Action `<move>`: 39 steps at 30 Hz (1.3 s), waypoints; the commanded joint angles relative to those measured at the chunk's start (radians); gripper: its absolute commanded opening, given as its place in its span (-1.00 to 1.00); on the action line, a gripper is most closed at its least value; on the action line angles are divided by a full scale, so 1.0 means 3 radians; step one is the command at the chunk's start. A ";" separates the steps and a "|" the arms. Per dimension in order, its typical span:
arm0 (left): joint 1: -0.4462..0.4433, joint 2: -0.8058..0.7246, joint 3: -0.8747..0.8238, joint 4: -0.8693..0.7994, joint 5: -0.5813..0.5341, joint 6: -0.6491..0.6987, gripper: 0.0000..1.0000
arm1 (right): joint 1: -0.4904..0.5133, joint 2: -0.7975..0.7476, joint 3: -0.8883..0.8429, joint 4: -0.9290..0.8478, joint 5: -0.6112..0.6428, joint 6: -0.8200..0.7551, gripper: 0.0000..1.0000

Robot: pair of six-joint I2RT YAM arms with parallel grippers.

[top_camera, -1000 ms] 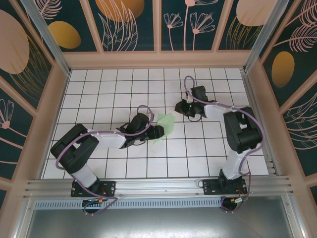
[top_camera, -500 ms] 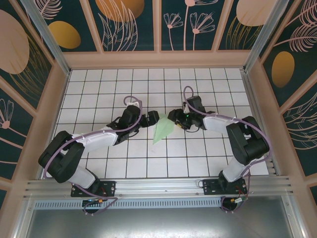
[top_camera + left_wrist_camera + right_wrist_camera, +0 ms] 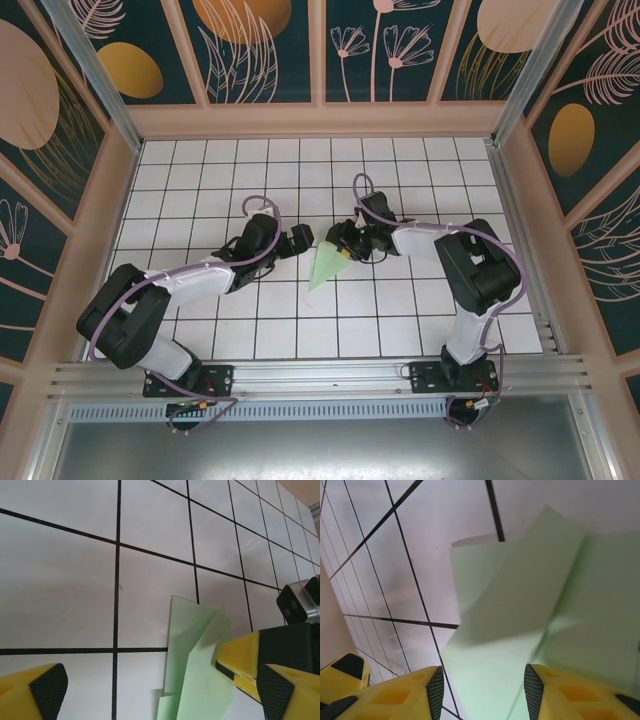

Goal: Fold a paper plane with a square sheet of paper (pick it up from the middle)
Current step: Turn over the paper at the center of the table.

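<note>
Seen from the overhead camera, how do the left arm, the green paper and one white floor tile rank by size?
1. left arm, clearly largest.
2-3. green paper and floor tile look about alike; the folded paper may be lifted nearer the camera, so I won't rank them.

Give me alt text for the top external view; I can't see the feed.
A folded, roughly triangular pale green paper sits at the middle of the white gridded table, with the right claw at its far end. The left claw is just to the paper's left, close to the right one.
</note>
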 commanded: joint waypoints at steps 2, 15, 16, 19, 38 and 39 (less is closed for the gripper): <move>0.0032 -0.0044 -0.0012 -0.0110 -0.0063 -0.0047 0.97 | 0.0023 0.0107 0.0136 -0.0183 0.0019 0.0050 -0.03; 0.0041 0.0033 0.0031 -0.0163 -0.0040 -0.0049 0.97 | 0.0028 0.0160 0.0163 -0.0205 0.0047 0.0066 -0.03; 0.0042 0.0033 0.0026 -0.0164 -0.0038 -0.0053 0.97 | 0.0035 0.0153 0.0147 -0.0153 0.0008 0.0061 -0.03; 0.0041 0.0027 0.0032 -0.0174 -0.0048 -0.0050 0.97 | 0.0038 0.0126 0.0137 -0.0029 -0.0079 0.0033 -0.07; 0.0141 -0.0131 -0.0087 -0.0223 -0.0088 -0.0229 0.97 | 0.0277 0.0103 -0.0102 0.0426 -0.0101 -0.0013 -0.55; 0.0145 -0.0147 -0.0093 -0.0222 -0.0077 -0.0239 0.97 | 0.0274 0.0109 -0.0103 0.0415 -0.0088 -0.0017 -0.62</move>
